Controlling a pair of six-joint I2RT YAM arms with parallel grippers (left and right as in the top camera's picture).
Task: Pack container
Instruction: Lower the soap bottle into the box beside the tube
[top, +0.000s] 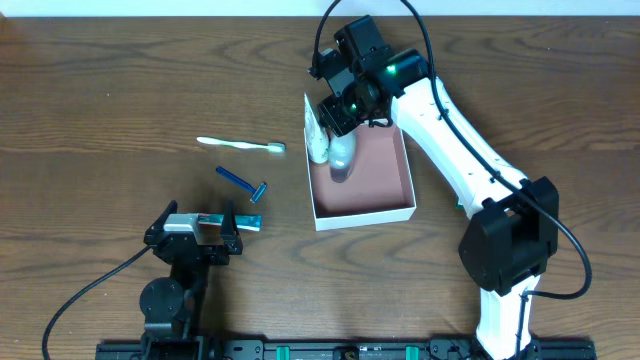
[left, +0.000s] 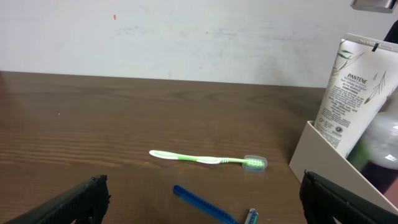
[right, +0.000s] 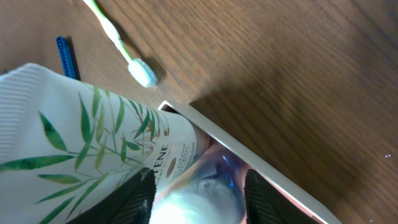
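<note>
The container (top: 390, 170) is a shallow white-walled box with a pinkish floor, right of the table's middle; its wall also shows in the left wrist view (left: 323, 158) and the right wrist view (right: 249, 155). A white leaf-printed tube (top: 315, 135) (left: 357, 87) (right: 81, 130) leans on the container's left wall. A clear bottle (top: 342, 158) (right: 199, 199) lies inside beside it. My right gripper (top: 338, 132) (right: 196, 196) hangs over the bottle, jaws open around it, with a gap at the right finger. My left gripper (top: 198, 228) (left: 204, 208) stands wide open and empty near the front left.
A green-and-white toothbrush (top: 240, 145) (left: 208, 160) (right: 118, 43) and a blue razor (top: 243, 183) (left: 199, 200) lie on the wood left of the container. A small teal-and-red packet (top: 248, 223) lies by my left gripper.
</note>
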